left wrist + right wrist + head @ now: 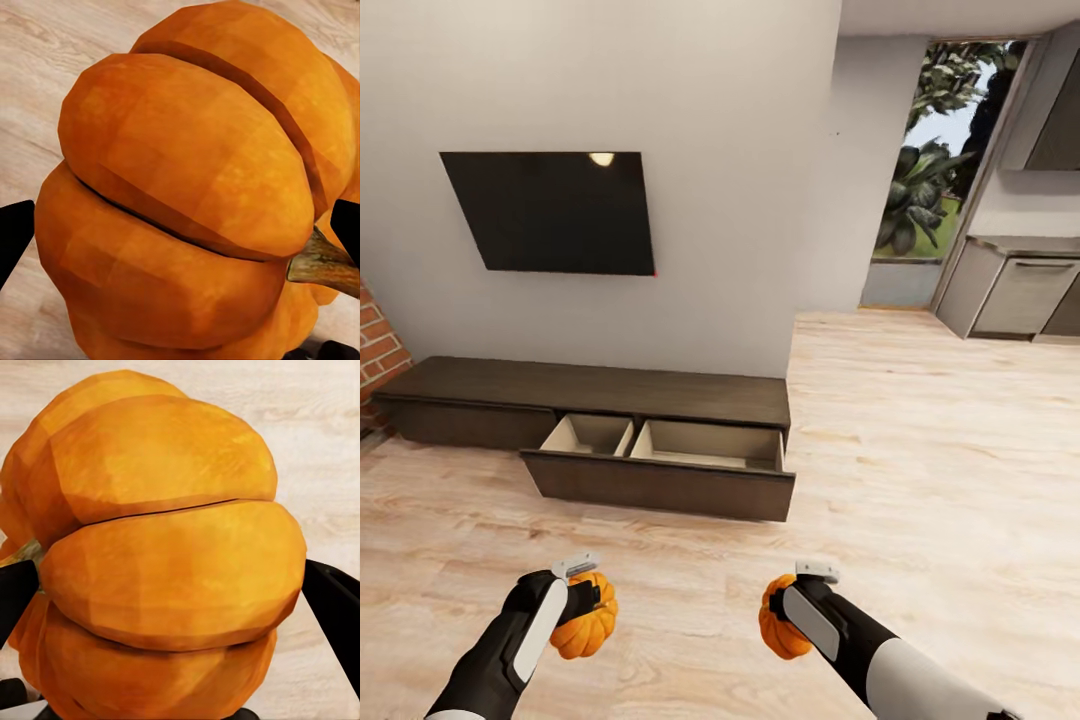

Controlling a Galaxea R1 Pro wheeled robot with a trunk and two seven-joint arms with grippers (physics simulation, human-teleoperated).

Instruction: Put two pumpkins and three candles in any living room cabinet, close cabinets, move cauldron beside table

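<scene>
Left gripper has its fingers clamped on a pumpkin, held low over the wood floor. Right gripper fingers grip the 2nd pumpkin the same way, approx level w/ the first. Ahead, against the wall under the TV, sits the cabinet; one wide drawer is pulled out, two pale compartments showing. Both pumpkins well short of it. Kitchen units at far right.
</scene>
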